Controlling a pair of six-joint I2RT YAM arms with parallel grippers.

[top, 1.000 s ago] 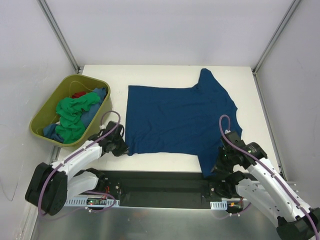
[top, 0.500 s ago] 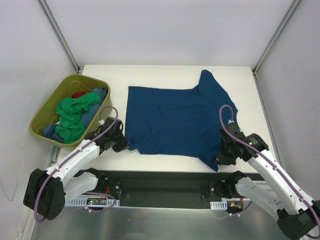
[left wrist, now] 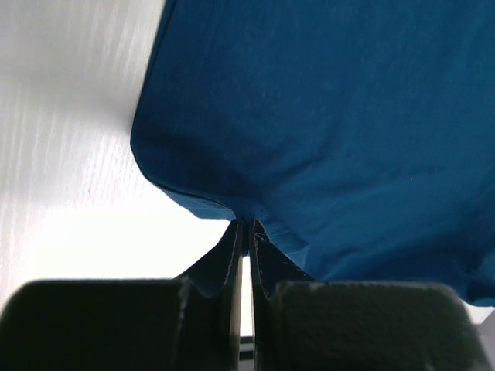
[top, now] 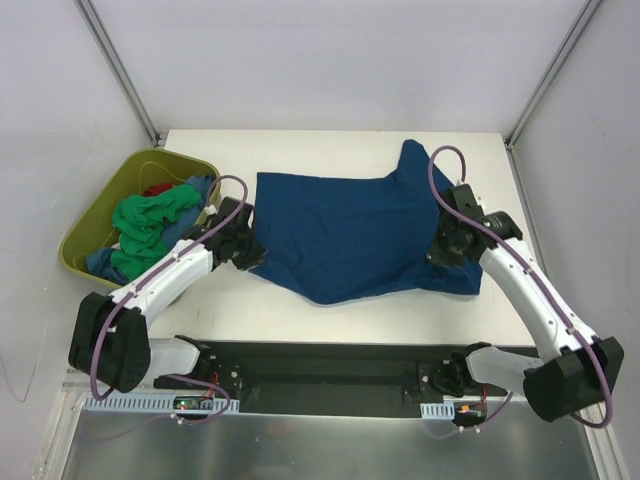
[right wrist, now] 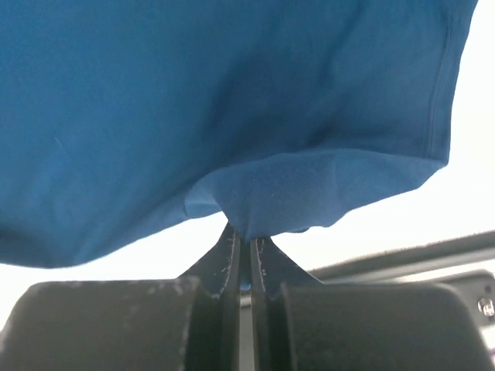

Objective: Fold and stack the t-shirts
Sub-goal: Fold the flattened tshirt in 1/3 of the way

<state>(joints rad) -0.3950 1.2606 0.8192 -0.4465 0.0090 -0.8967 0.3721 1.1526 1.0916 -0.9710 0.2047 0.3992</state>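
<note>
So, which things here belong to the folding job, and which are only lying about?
Belong to the job:
- dark blue t-shirt, pinched at its near edge by the left gripper and the right gripper
- green shirt, red shirt and paler blue shirt, crumpled in the tub

Only lying about:
- olive-green tub
- white table

Robotics lab test cell. A white table (top: 300, 300) is boxed in by plain pale wall panels (top: 330, 60) held in slanting aluminium posts (top: 120, 70). Two white-and-black robot arms, a left arm (top: 165, 283) and a right arm (top: 520, 280), are bolted to a black base rail (top: 330, 365) along the table's near edge.
</note>
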